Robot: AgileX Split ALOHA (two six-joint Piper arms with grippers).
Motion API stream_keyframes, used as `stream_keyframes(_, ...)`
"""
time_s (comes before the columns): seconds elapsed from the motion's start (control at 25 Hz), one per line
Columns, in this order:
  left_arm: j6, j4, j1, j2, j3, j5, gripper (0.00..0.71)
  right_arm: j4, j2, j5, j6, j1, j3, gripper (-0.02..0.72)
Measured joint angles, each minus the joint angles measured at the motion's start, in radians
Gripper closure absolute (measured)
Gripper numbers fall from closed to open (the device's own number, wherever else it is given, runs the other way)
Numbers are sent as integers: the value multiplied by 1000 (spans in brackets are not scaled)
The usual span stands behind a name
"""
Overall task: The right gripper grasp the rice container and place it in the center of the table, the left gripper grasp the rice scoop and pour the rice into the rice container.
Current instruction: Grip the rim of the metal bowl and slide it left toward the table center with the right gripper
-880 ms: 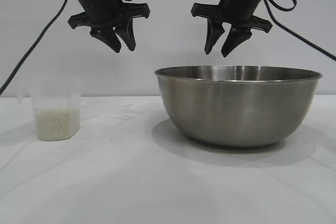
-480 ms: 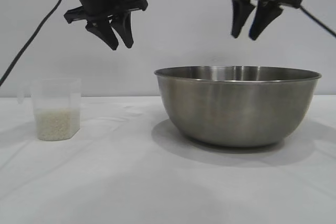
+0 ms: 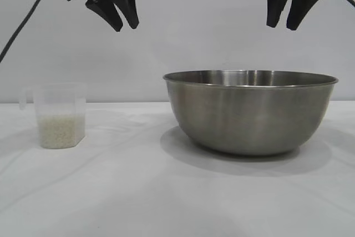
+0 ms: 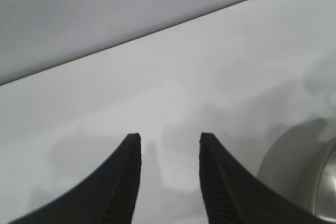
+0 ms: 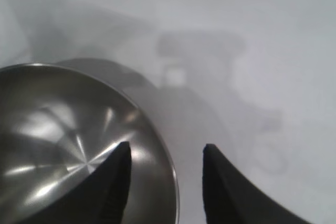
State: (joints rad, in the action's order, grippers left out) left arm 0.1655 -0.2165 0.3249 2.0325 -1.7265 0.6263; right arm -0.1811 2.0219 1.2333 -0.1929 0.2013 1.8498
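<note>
a large stainless-steel rice container [image 3: 250, 112] sits upright on a white cloth-covered table [image 3: 138, 192], and everything here is placed relative to it. it is a wide round mixing bowl with brushed grey sides and a rolled rim, casting a soft shadow on the cloth around its base. well to the left of the bowl, apart from it, stands the rice scoop [image 3: 57, 116], a small clear frosted plastic measuring cup with a side handle near its rim on the side facing away from the bowl. it is upright and holds a low layer of white rice [image 3: 60, 131] in its bottom part. high above the bowl's right rim hangs the right gripper [image 3: 287, 21], a black claw pointing steeply downward, its two pointed fingers partly spread with a clear gap between them and nothing held; its wrist camera looks down past the fingers [image 5: 113, 182] onto the bowl's shiny inside and rim. high above and to the left of the bowl, roughly over the space between scoop and bowl, hangs the left gripper [image 3: 125, 24], also angled downward, fingers slightly parted and empty. its wrist camera shows bare white cloth between the fingers [image 4: 123, 182], with the bowl's edge just to one side.
</note>
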Motion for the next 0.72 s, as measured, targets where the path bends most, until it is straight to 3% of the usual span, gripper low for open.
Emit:
stream_keyframes(0.12, 6, 0, 0, -13, 14, 21, 494, 9, -68, -11, 0, 0, -138, 395)
stream_keyframes(0.28, 44, -11, 0, -77, 106, -29, 494, 13, -136, -88, -2, 0, -324, 395)
stream_keyframes(0.56, 108, -31, 0, -229, 412, -305, 494, 11, -146, -206, -2, 0, -437, 395)
stream_keyframes(0.72, 117, -34, 0, -264, 541, -404, 494, 21, -139, -241, -2, 0, -444, 395)
